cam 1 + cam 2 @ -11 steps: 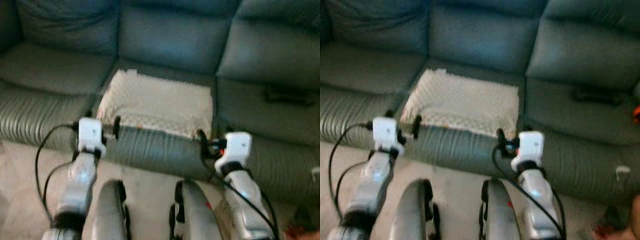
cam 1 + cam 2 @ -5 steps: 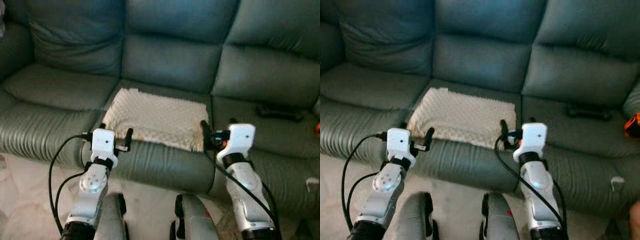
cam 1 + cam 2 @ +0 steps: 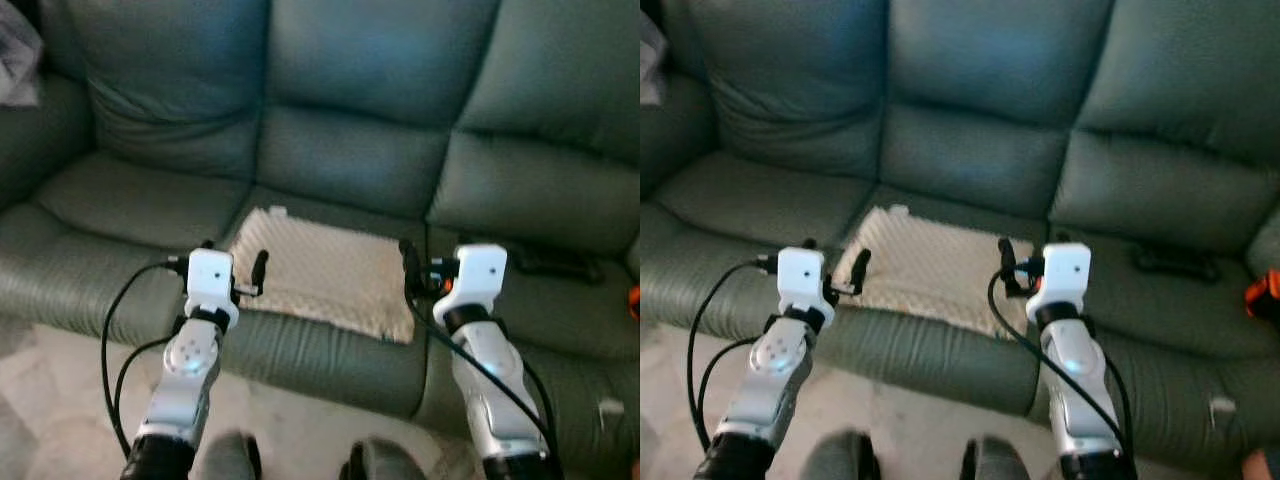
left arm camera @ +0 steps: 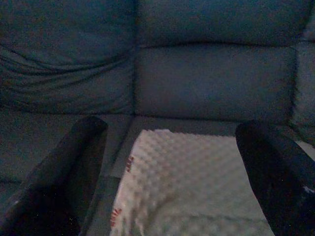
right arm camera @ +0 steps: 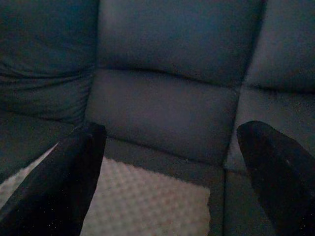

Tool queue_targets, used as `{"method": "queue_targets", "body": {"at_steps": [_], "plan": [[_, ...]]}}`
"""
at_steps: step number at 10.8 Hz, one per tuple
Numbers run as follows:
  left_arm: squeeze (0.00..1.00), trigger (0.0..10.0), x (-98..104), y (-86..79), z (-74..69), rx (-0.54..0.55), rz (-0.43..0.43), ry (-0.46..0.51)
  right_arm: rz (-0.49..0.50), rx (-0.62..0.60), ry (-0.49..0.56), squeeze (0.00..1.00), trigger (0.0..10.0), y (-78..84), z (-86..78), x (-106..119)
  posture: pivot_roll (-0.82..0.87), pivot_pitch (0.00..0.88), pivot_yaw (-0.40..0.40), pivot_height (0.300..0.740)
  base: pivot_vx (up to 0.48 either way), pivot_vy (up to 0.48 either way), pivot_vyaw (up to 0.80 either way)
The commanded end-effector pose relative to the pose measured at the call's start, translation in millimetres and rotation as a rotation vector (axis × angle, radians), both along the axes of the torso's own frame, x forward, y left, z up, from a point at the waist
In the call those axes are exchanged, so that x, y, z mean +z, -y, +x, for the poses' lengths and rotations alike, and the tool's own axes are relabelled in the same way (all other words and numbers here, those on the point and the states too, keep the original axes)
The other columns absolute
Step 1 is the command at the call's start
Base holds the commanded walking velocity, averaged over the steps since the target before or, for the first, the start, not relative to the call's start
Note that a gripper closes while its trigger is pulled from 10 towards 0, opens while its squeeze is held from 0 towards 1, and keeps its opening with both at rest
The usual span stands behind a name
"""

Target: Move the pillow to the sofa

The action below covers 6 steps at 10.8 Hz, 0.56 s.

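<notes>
**Pillow on the middle seat, both grippers open and empty**

Grippers first. From my remote seat I see the left gripper (image 3: 232,268) raised in front of the sofa (image 3: 360,110), at about 7 o'clock from the pillow (image 3: 325,272). Its two black fingers (image 4: 81,147) stand wide apart, and between them there is only air; they hold nothing and touch nothing. The right gripper (image 3: 420,265) is at the same height, at about 4 o'clock from the pillow, near its front right corner. Its fingers (image 5: 74,162) are also spread wide and hold nothing. I cannot tell whether one fingertip touches the pillow edge or only hangs over it.

The pillow is cream-white with a bumpy surface. It lies flat on the middle seat cushion of the dark green sofa. Its long axis runs from 9 o'clock to 3 o'clock, along the front of the seat, slightly turned so that the right end is nearer to me. Its front edge reaches the front lip of the seat. In the left wrist view some small red marks show on the pillow's side edge.

On the right seat cushion, at 3 o'clock from the pillow and well apart, lies a dark flat object (image 3: 555,265); it is too blurred to name. An orange thing (image 3: 1265,295) shows at the far right edge.
</notes>
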<state>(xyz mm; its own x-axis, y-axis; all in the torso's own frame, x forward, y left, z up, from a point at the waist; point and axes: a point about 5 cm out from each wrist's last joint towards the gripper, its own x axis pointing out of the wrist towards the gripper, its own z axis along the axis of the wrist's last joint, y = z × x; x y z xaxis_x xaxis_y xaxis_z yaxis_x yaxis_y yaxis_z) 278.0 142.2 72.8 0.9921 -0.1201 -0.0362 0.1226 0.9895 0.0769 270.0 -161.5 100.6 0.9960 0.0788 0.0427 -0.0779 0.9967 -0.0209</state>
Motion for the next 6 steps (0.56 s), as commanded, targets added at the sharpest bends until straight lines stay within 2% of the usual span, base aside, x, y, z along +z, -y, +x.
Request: {"method": "queue_targets", "body": {"at_steps": [1, 3, 4, 6], "plan": [[0.00, 10.0, 1.6, -0.6, 1.6, 0.006, 0.007, -0.002, -0.016, 0.001, -0.023, 0.00, 10.0, 2.4, 0.1, -4.9, -0.06, 0.003, -0.040, 0.740, 0.000, 0.000, 0.00], [0.00, 10.0, 5.1, -2.5, 8.3, 0.025, -0.008, -0.004, -0.041, -0.012, -0.012, 0.00, 10.0, 1.8, 10.5, -1.8, -0.06, 0.014, -0.036, 0.740, 0.000, 0.000, 0.00], [0.00, 10.0, 4.5, -0.8, 8.6, 0.027, -0.017, -0.012, -0.043, 0.007, -0.020, 0.00, 10.0, -2.1, 14.3, -1.4, -0.06, 0.023, -0.033, 0.740, 0.000, 0.386, 0.00], [0.00, 10.0, 4.1, -0.4, 8.9, 0.028, -0.019, -0.016, -0.065, 0.049, 0.013, 0.00, 10.0, -7.2, 15.1, 3.1, -0.06, 0.029, -0.033, 0.740, 0.000, 0.480, 0.72]]}}
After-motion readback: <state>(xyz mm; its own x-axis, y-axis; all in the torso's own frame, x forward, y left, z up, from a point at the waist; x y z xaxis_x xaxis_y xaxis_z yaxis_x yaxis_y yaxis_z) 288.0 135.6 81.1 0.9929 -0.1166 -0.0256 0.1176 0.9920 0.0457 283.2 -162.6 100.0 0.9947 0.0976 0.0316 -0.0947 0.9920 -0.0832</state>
